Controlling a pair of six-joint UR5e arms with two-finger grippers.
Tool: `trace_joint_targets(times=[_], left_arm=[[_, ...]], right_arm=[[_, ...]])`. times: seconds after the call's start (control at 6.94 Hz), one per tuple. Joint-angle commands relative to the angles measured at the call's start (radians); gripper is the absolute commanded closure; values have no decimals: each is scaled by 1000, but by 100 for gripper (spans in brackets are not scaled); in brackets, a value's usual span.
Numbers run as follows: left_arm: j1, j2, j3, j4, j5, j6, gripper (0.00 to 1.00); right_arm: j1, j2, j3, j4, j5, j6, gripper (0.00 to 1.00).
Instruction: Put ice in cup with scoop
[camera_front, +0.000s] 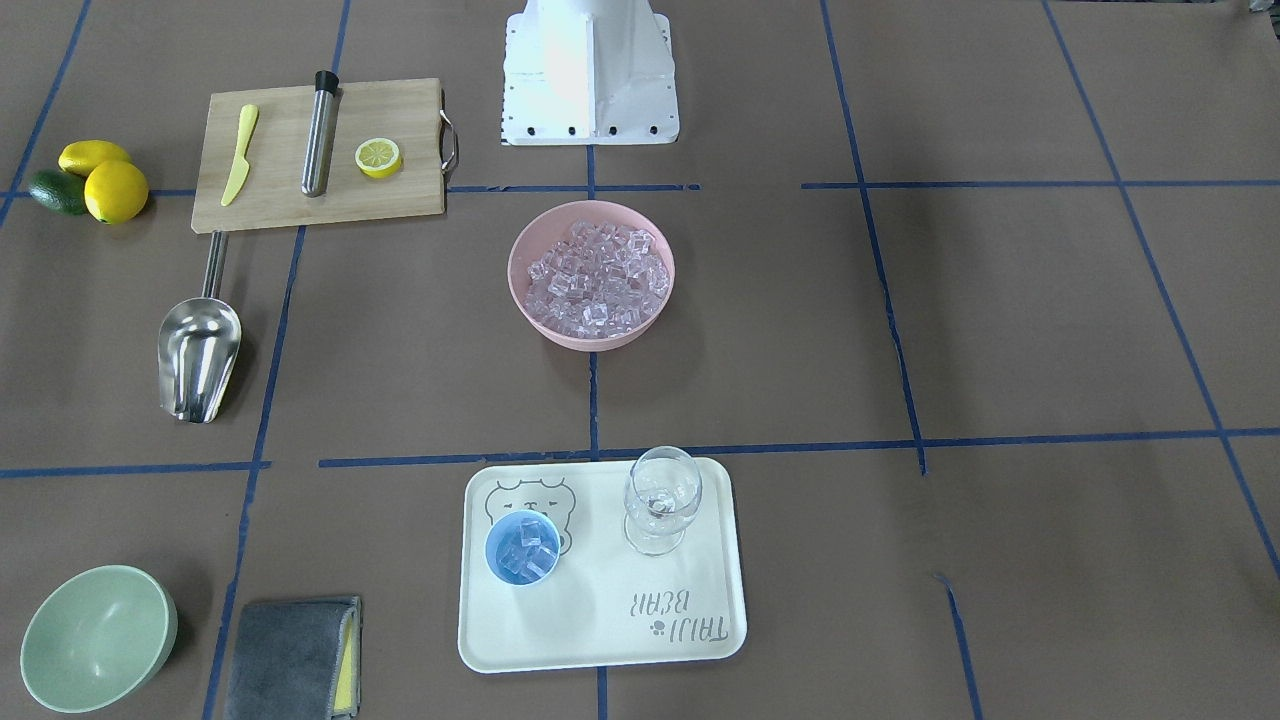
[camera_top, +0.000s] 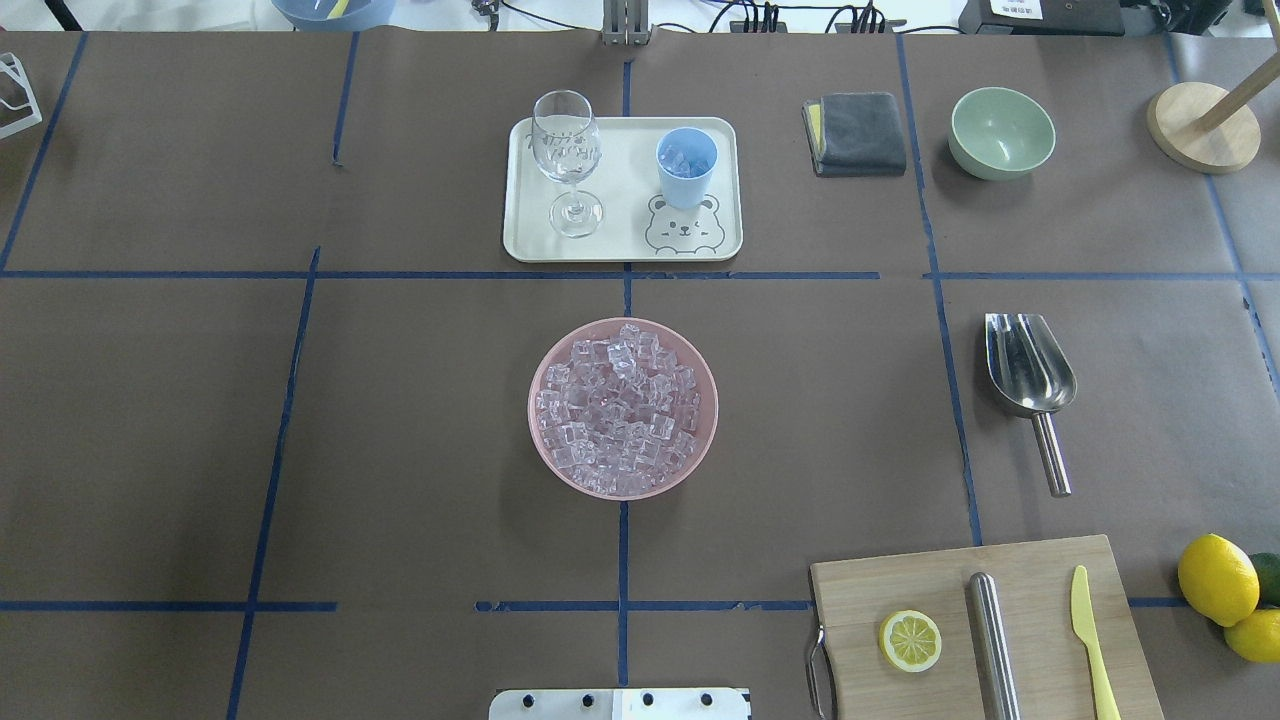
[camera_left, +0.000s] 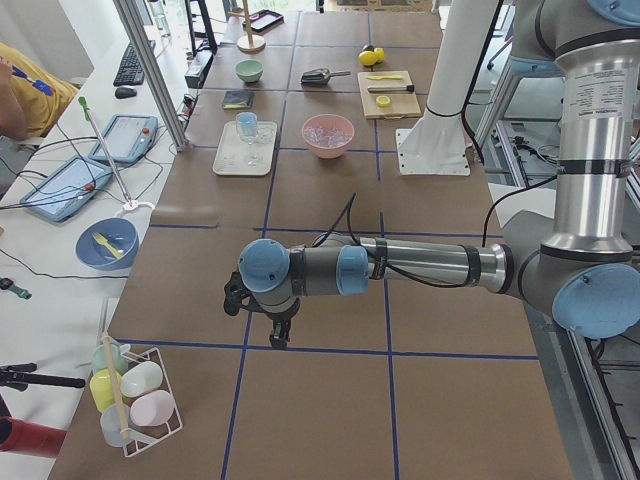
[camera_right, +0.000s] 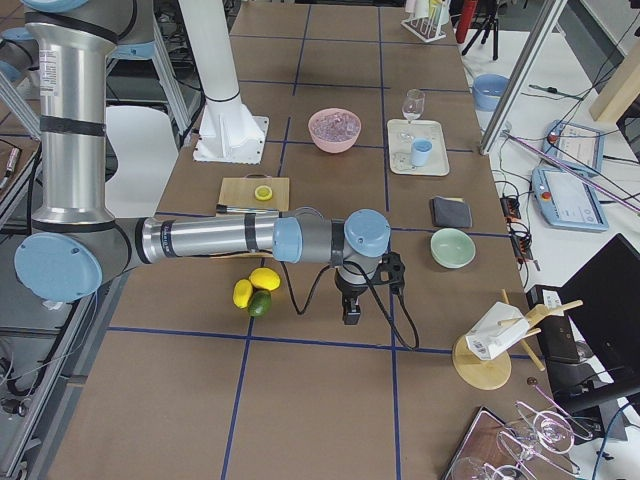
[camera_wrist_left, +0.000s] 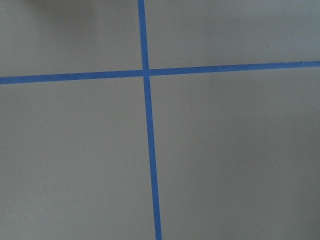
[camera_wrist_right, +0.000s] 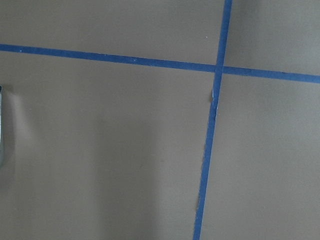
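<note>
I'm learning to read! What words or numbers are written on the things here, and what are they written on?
"BEAR", next to a word that looks like "TRIJI" (I'm not sure of its letters): printed on the tray, upside down in the front-facing view.
Pale marks on the wine glass: too small to read.
I can't make out any other words or numbers.

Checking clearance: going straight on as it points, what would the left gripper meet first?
The left gripper points down: probably the brown table surface, near a blue tape crossing.
</note>
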Motion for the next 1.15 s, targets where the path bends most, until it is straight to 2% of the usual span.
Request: trace_joint_targets(times=[0.0, 0.14, 0.29, 1.01], left_arm=[[-10, -4, -6, -62, 60, -7, 0], [-33, -15, -3, -90, 141, -39, 0], [-33, -15, -6, -98, 150, -122, 0], [-33, 0, -1, -124, 142, -133, 0]], right_arm=[[4, 5, -7, 0, -7, -3, 0], [4, 5, -7, 0, -16, -3, 0], [4, 5, -7, 0, -16, -3, 0], [4, 0, -9, -1, -16, 2, 0]])
